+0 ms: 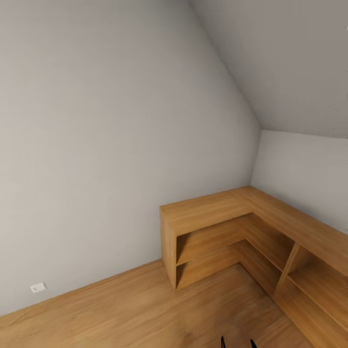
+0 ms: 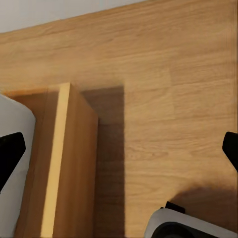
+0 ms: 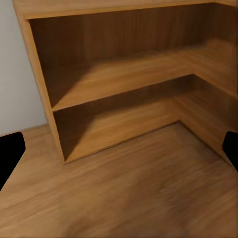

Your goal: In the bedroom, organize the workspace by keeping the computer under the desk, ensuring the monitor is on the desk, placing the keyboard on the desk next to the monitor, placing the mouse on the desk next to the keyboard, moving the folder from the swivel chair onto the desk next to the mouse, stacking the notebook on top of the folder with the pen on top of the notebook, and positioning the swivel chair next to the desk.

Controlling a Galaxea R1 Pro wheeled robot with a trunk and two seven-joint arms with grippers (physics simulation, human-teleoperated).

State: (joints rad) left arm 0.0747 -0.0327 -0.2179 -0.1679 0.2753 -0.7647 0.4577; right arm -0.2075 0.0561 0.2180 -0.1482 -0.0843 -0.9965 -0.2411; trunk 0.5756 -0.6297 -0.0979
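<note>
both pincers stand apart and hold nothing; driving on, the robot risks hitting the low wooden corner shelf (image 1: 251, 232).

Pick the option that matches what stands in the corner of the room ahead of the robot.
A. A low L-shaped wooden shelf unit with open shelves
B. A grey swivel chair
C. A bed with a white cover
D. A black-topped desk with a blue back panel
A: the head view shows a low wooden shelf unit wrapping the corner in an L, and the right wrist view shows its open shelves with nothing visible on them.
</note>
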